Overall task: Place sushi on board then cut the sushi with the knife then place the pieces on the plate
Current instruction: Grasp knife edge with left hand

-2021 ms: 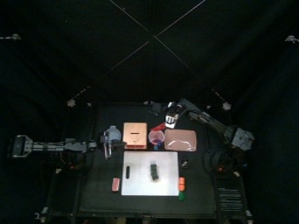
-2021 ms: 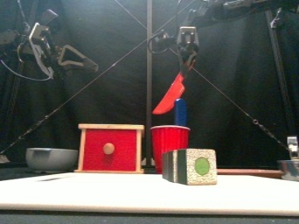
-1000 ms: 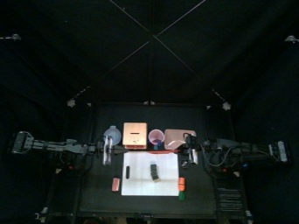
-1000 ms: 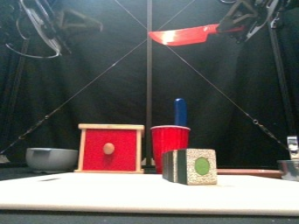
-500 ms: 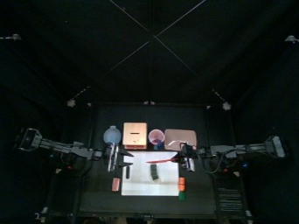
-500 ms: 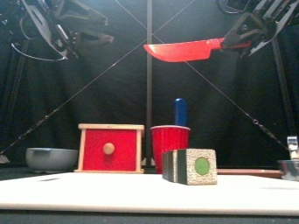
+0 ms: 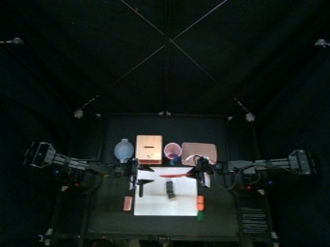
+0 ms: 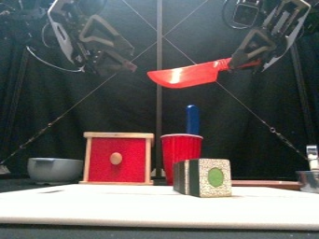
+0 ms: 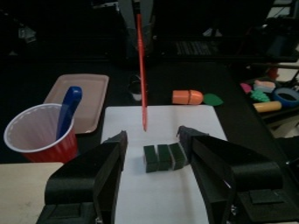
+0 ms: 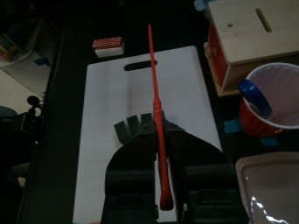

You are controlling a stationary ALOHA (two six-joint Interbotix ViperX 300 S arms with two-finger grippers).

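Since the sushi roll already lies on the white board, the step in hand looks to be the cut. Seen from above, the roll sits near the board's middle with its long axis running 12 to 6 o'clock, one round green end facing the front edge of the surface.

The right tool is pressed onto the handle of the red knife and holds it high over the board, well apart from the roll. From the handle the blade reaches toward 9 o'clock, tip dipping a little, so it lies crosswise to the roll's length — the relation a slice depends on. From this tool the roll lies at about 8 o'clock and well below.

The left tool hangs with its jaws spread and nothing between them; its own camera shows the roll framed in the gap, lower down on the board. From above, the roll is at about 4 o'clock from it.

Both tools are about equally near, but only the right one carries the blade, so the descent is probably its job, with the left free to steady the roll. The pink tray waits beyond the board at about 1 o'clock — no pieces on it yet.
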